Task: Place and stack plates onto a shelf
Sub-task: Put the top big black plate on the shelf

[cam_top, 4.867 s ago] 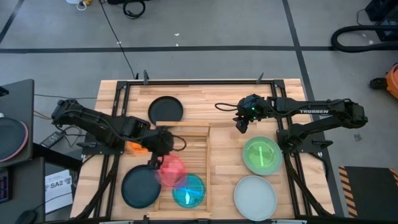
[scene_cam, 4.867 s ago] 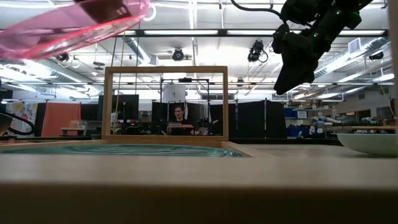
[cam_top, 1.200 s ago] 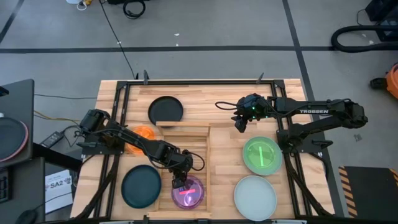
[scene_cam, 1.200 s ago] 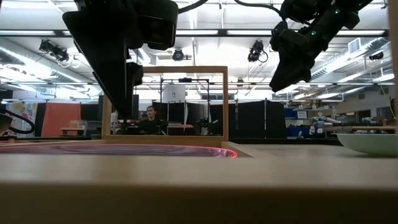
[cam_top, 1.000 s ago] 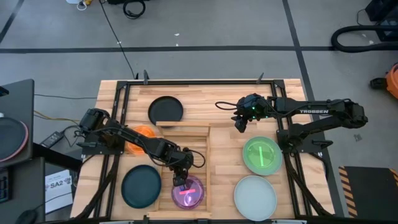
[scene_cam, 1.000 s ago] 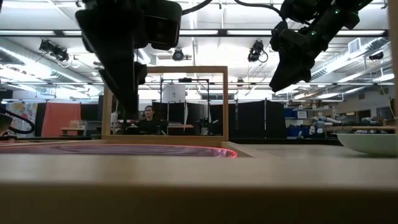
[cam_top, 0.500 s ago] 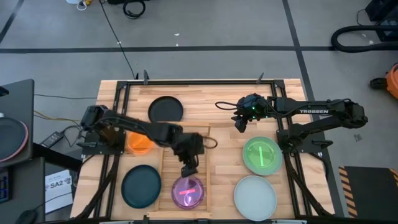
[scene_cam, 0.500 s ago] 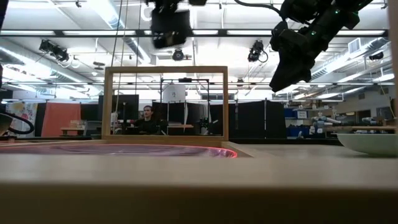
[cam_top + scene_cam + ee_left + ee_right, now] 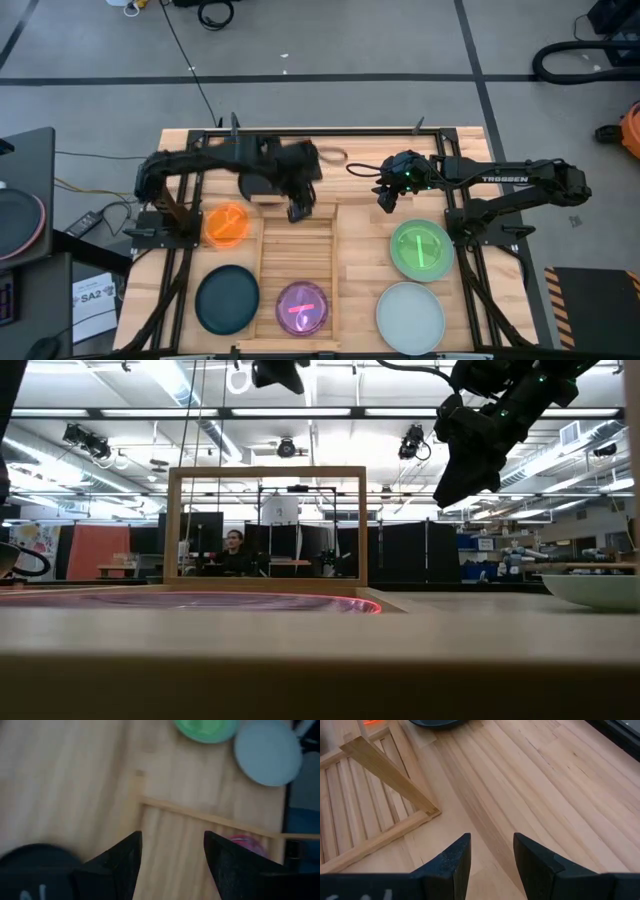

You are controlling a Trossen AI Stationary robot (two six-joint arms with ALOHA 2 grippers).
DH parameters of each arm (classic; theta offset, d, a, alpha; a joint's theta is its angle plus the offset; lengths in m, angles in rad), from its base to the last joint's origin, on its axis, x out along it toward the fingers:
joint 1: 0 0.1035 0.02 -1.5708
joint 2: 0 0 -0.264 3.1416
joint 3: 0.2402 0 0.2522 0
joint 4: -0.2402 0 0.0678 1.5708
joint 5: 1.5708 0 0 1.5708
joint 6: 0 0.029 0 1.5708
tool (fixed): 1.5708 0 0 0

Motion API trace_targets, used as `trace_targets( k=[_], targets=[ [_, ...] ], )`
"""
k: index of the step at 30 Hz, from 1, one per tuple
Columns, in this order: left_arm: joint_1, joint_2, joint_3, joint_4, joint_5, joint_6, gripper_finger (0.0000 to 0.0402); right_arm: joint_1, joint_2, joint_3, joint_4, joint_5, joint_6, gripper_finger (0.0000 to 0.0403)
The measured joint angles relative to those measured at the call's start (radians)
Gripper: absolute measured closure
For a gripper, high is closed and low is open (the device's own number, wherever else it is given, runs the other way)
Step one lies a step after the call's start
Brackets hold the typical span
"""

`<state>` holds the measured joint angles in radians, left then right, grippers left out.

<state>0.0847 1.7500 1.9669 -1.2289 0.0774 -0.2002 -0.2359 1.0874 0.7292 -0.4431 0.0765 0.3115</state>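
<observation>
Since a second ago the left gripper [image 9: 298,208] has drawn back from the purple plate [image 9: 303,307] to the shelf's [image 9: 268,262] far end, fingers spread and empty. Nearest, that purple plate lies in the shelf's front half, probably stacked on the blue one, which barely shows. The dark teal plate [image 9: 227,298] and pale plate [image 9: 410,316] flank it on the table; farther back sit the orange plate [image 9: 227,224] and green plates [image 9: 421,249], then the black plate [image 9: 262,180]. The right gripper [image 9: 388,198] hovers beyond, fingers apart. Most plates remain unshelved.
</observation>
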Motion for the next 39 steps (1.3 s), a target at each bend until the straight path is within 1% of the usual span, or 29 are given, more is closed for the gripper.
trace_targets(
  k=[5, 8, 13, 18, 23, 29, 34, 39],
  targets=[
    [0.138, 0.000, 0.109, -0.120, 0.001, 0.109, 0.0182, 0.000, 0.000, 0.000, 0.000, 0.000, 0.000, 0.0250],
    [0.234, 0.000, 0.144, -0.162, 0.000, 0.176, 0.0182, 0.000, 0.000, 0.000, 0.000, 0.000, 0.000, 0.0249],
    [0.413, 0.000, 0.150, -0.203, 0.001, 0.289, 0.0182, 0.000, 0.000, 0.000, 0.000, 0.000, 0.000, 0.0250],
    [0.595, 0.002, 0.095, -0.204, 0.000, 0.376, 0.0182, 0.000, 0.000, 0.000, 0.000, 0.000, 0.000, 0.0249],
    [0.758, 0.001, -0.003, -0.188, 0.001, 0.416, 0.0182, 0.000, 0.000, 0.000, 0.000, 0.000, 0.000, 0.0249],
    [0.897, 0.001, -0.201, -0.110, 0.001, 0.423, 0.0182, 0.000, 0.000, 0.000, 0.000, 0.000, 0.000, 0.0250],
    [0.964, 0.002, -0.398, 0.012, 0.001, 0.422, 0.0182, 0.000, 0.000, 0.000, 0.000, 0.000, 0.000, 0.0249],
    [0.987, 0.002, -0.569, 0.114, 0.004, 0.422, 0.0182, 0.000, 0.000, 0.000, 0.000, 0.000, 0.000, 0.0249]
  ],
)
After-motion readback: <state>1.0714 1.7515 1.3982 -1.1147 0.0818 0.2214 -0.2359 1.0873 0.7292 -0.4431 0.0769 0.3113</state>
